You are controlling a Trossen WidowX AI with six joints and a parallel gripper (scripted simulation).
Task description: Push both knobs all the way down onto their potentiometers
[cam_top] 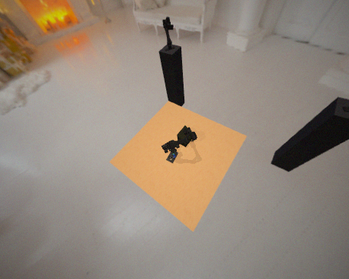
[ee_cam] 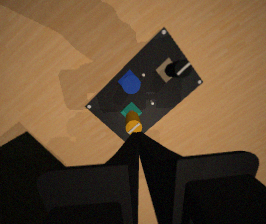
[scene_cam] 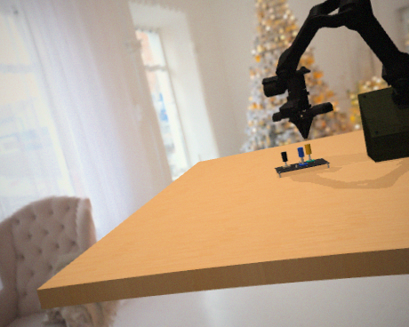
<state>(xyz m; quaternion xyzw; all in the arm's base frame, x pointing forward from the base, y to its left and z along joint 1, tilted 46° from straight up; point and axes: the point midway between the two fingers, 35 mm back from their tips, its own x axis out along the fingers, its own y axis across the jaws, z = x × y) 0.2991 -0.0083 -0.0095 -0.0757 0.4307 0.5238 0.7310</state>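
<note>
The circuit board (cam_top: 171, 159) (scene_cam: 319, 163) (ee_cam: 156, 51) stands on short legs on the table. It carries a black knob (scene_cam: 284, 156) (ee_cam: 173, 69), a blue knob (scene_cam: 300, 152) (ee_cam: 131, 84) and an orange knob (scene_cam: 308, 149) (ee_cam: 133, 126). In the exterior view each knob sits upright with a pale length of shaft showing below it. My gripper (scene_cam: 305, 136) (ee_cam: 136, 136) is shut and empty, pointing down above the board. In the wrist view its tips appear right beside the orange knob's top; the exterior view shows them higher than the knobs.
The wooden table top (cam_top: 186, 189) (scene_cam: 187, 235) (ee_cam: 239, 120) lies around the board. The arm's dark base block (cam_top: 184, 136) (scene_cam: 391, 133) stands beside the board, to its right in the exterior view. Two black pillars (cam_top: 173, 76) (cam_top: 311, 134) stand off the table.
</note>
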